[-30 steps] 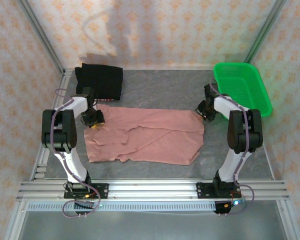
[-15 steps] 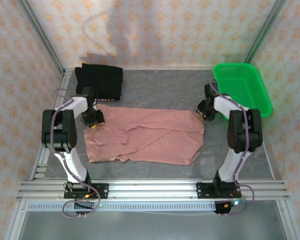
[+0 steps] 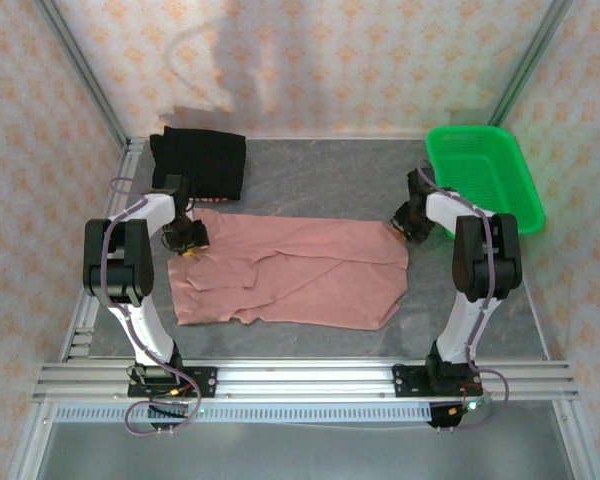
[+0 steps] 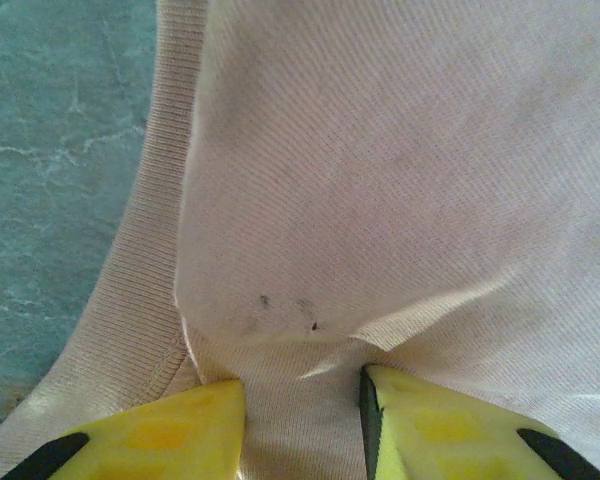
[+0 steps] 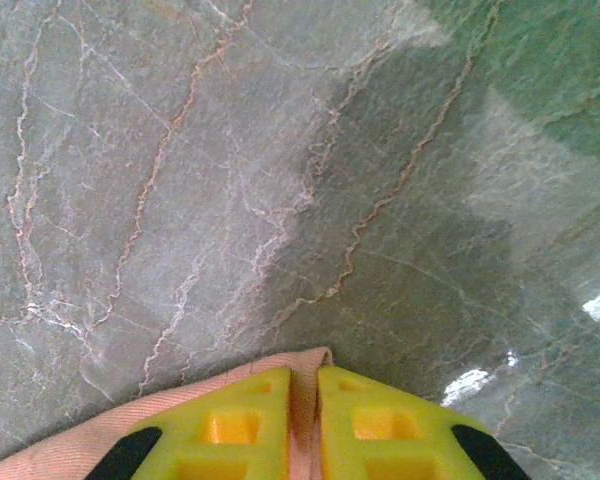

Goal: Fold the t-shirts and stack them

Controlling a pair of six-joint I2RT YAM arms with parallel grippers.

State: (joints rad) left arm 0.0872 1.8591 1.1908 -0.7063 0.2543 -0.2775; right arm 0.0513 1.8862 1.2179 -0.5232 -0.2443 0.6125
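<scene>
The dusty-pink t-shirt (image 3: 300,270) lies spread flat in the middle of the table, plain side up. A black t-shirt (image 3: 200,162) lies folded at the far left corner. My left gripper (image 3: 192,240) is at the pink shirt's far left corner. In the left wrist view its yellow fingers (image 4: 170,435) stand apart over the pink cloth (image 4: 380,180). My right gripper (image 3: 400,222) is at the shirt's far right corner. In the right wrist view that gripper (image 5: 302,400) is shut on the ribbed pink hem (image 5: 195,393).
A green mesh basket (image 3: 467,129) stands at the far right, just beyond my right arm. Grey marble tabletop (image 5: 280,180) shows past the hem. Patterned walls close in the table on three sides.
The right arm is still at the shirt's far right corner. The shirt and the left arm look the same.
</scene>
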